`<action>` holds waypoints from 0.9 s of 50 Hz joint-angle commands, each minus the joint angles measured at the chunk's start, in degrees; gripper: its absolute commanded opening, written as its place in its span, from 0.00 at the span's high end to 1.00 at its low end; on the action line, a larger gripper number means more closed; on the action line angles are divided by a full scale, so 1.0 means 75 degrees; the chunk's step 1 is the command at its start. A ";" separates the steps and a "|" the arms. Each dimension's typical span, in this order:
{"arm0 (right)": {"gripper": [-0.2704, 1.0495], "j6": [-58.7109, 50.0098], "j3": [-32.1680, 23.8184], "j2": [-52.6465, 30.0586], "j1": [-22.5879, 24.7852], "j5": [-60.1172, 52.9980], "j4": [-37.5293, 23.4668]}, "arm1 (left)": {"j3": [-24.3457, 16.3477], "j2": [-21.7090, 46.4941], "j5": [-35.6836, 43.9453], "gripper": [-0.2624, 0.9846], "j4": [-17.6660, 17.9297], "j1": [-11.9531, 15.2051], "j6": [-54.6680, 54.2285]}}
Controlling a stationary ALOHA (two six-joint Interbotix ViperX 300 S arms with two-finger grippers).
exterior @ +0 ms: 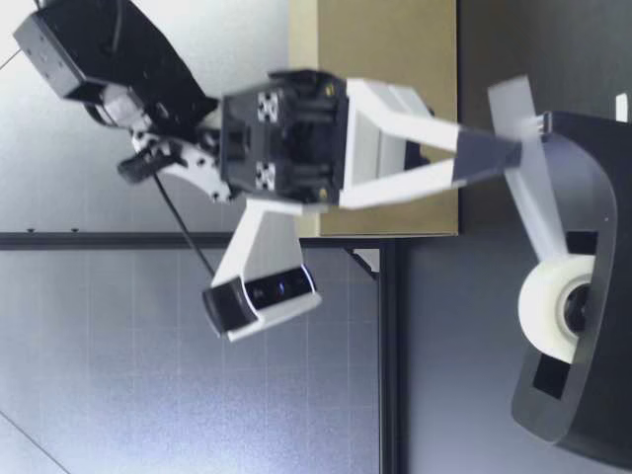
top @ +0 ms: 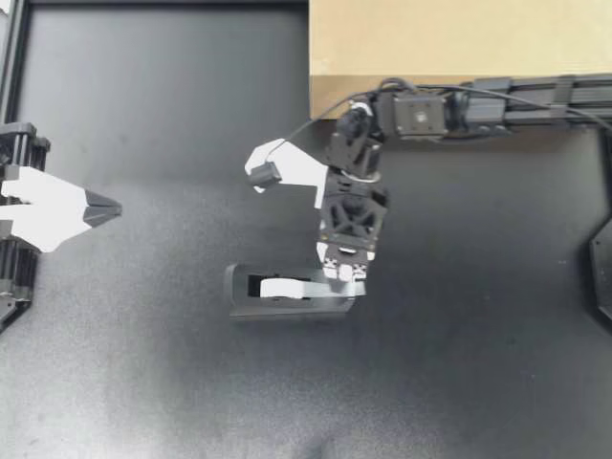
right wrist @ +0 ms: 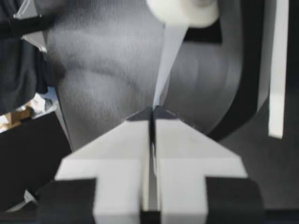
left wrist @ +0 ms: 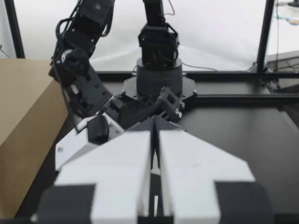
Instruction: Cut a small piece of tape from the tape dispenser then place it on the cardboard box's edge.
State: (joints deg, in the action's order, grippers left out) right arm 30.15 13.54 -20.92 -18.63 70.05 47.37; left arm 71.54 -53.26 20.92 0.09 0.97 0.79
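The right gripper, on the arm from the 3 o'clock side, is hovering at the 3 o'clock end of the dispenser, which is lying on the table just toward 6 o'clock from its middle. From the right wrist camera, its fingers are pressing together and pinching the tape, a pale strip running straight from the roll to the fingertips. From table height the same strip is stretching lengthwise from the roll, over the cutter end of the dispenser, with the gripper's tips closing on it from above. The left gripper is sitting at the 9 o'clock edge, well apart from the dispenser, its fingers pressing together with nothing between them. The box is sitting at the 1 o'clock edge of the table, apart from the tape, with the right arm lying along its near side
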 commanded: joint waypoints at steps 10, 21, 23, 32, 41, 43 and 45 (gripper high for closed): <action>0.86 0.0023 0.0551 0.0820 -0.0270 -0.0234 0.0000 | -0.0141 0.0059 0.0070 0.86 0.0012 0.0012 0.0035; 0.86 0.0059 0.0867 0.0996 -0.0305 -0.0305 -0.0012 | -0.0176 0.0059 0.0070 0.86 0.0012 0.0012 0.0035; 0.86 0.0070 0.0902 0.1008 -0.0305 -0.0316 0.0000 | -0.0176 0.0059 0.0070 0.86 0.0012 0.0023 0.0035; 0.86 0.0117 0.1043 0.0984 -0.0305 -0.0387 0.0000 | -0.0176 0.0059 0.0070 0.86 0.0012 0.0023 0.0047; 0.86 0.0211 0.1219 0.0902 -0.0305 -0.0645 -0.0012 | -0.0152 0.0059 0.0070 0.86 0.0012 0.0023 0.0047; 0.86 0.0223 0.1277 0.0855 -0.0305 -0.0773 0.0000 | -0.0141 0.0059 0.0070 0.86 0.0012 0.0023 0.0047; 0.86 0.0223 0.1313 0.0820 -0.0293 -0.0855 0.0000 | -0.0141 0.0059 0.0070 0.86 0.0012 0.0012 0.0047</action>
State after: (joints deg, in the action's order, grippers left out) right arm 31.64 23.38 -15.82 -20.39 64.60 47.20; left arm 71.54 -53.17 20.92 0.09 0.97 1.05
